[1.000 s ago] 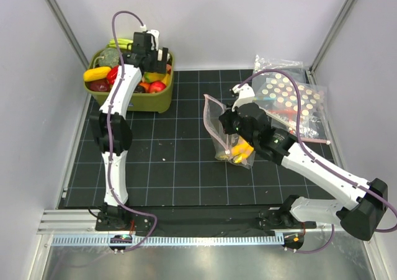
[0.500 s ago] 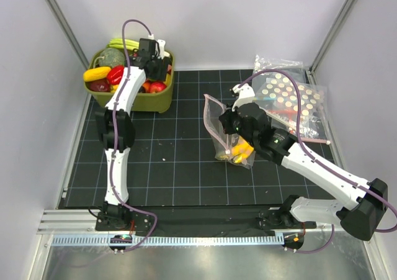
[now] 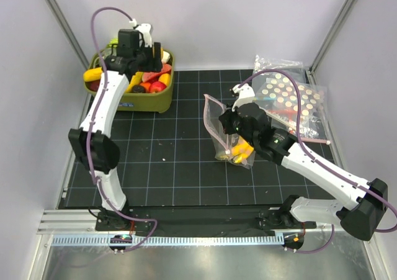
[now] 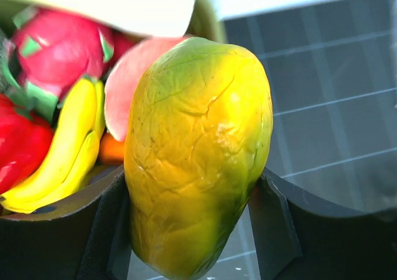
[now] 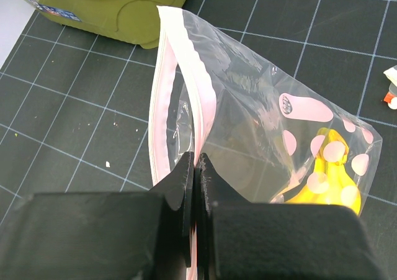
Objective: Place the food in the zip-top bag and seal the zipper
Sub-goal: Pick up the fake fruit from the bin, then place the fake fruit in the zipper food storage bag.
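Left end effector (image 4: 195, 236) is clamped round a glossy yellow-green plastic mango-like fruit (image 4: 198, 143) over the olive plastic bin (image 3: 149, 100), upper left of the top view; right end effector (image 5: 195, 168), centre-right, is pinched tight on the pinkish-red zipper strip (image 5: 205, 100) of the small clear crinkly zip-top bag (image 5: 260, 94), propping its mouth open. Best bet: carry the fruit high over the black gridded surface (image 3: 173, 162) and lower it narrow-end first through that mouth, clear of the strip. Bag holds a yellow toy banana bunch (image 5: 329, 174); bin holds more toy produce, a banana (image 4: 68, 143) and a pink dragon-fruit shape (image 4: 62, 44) among it.
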`<state>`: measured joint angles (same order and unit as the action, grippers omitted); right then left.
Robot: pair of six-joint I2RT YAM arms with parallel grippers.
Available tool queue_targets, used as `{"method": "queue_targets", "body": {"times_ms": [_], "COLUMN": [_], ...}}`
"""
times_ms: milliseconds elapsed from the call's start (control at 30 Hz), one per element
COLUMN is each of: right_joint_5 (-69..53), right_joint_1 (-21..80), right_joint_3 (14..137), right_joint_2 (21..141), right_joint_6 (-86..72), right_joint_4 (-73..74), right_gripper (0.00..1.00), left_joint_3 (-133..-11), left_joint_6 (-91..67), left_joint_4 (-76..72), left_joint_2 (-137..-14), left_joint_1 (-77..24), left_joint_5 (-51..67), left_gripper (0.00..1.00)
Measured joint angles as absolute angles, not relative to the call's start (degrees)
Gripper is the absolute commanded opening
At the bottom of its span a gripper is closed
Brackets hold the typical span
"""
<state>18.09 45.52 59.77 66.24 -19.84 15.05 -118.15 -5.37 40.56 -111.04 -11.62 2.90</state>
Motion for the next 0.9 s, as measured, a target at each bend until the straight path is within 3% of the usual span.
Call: {"method": "queue_targets", "body": {"times_ms": [167, 433, 900], "right_joint_5": [18.1, 18.1, 18.3], "right_joint_1": [45.5, 45.5, 45.5], "right_joint_3": [59.8, 59.8, 59.7], "right_joint_2": [66.2, 66.2, 66.1], "right_joint_6": [-19.8, -19.7, -19.6], "right_joint_4": [15.0, 15.0, 15.0], "right_gripper": [0.01, 0.01, 0.01], "left_joint_3": [-111.3, -86.3, -67.0], "left_joint_6": [-10.9, -26.7, -35.4], "left_joint_4": [37.1, 26.9, 16.1], "left_joint_2": [-99.3, -82.0, -65.9], "left_joint_1": [-11.6, -15.3, -40.7], "left_joint_5": [9.3, 18.2, 9.9], "left_gripper": [0.36, 0.33, 0.32]}}
